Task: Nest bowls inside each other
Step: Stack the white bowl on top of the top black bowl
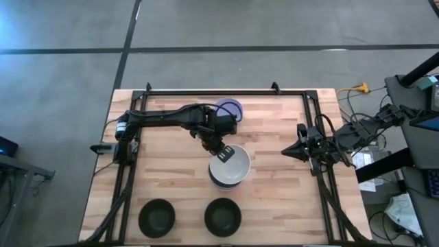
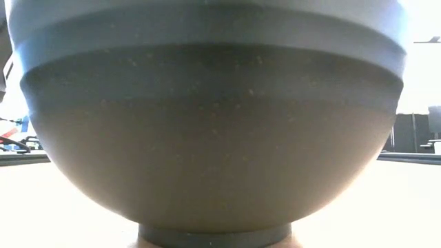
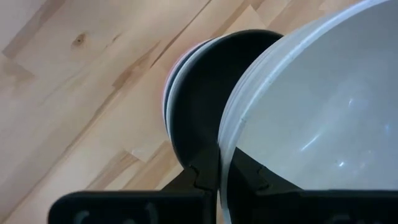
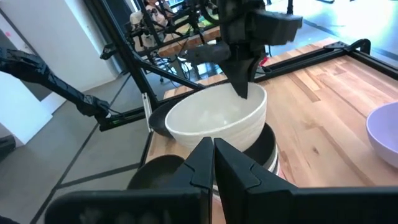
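My left gripper (image 1: 223, 152) is at the table's middle, shut on a white bowl (image 1: 230, 165) that sits over a stack of bowls (image 1: 217, 181). In the left wrist view the stack shows a black bowl (image 3: 199, 93) on top, with white and pink rims (image 3: 169, 74) under it. A lavender bowl (image 1: 231, 107) stands on its base behind the left gripper. Two black bowls (image 1: 156, 217) (image 1: 223, 216) stand near the near edge; one of them (image 2: 213, 138) fills the low view. My right gripper (image 1: 287, 152) waits shut at the table's right side. My left gripper pinches the white bowl's rim (image 3: 227, 146) on the side toward the table's far left, one finger (image 3: 202, 177) outside the wall and one (image 3: 252, 174) inside. The fingers come from above, pointing down. The bowl (image 4: 214, 121) is slightly tilted above the black bowl, off to one side.
A dark metal frame (image 1: 226, 90) runs along the table's far, left and right sides. Bare wood lies between the stack and the right gripper (image 4: 213, 146). Cables and equipment sit beyond the right edge (image 1: 384, 137).
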{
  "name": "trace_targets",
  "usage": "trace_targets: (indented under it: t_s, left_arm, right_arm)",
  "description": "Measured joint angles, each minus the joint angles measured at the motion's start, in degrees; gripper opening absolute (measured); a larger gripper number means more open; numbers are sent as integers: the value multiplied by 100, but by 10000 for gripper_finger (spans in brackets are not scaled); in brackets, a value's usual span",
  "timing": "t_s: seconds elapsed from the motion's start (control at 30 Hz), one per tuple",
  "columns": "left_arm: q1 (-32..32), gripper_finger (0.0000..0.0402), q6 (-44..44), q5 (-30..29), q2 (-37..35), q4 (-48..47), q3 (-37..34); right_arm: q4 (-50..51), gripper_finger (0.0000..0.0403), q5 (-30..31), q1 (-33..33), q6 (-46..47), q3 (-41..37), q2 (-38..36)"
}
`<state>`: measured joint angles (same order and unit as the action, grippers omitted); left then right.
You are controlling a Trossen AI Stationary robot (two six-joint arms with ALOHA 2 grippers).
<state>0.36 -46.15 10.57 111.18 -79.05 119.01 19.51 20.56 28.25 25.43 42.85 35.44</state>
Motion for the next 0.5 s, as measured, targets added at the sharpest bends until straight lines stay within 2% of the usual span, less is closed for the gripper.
trace_targets:
  t_s: [0.5]
  left_arm:
    - [-37,0,260,42,569,-157,-39]
  right_arm:
    - [11,9,0,-1,0,0,-1]
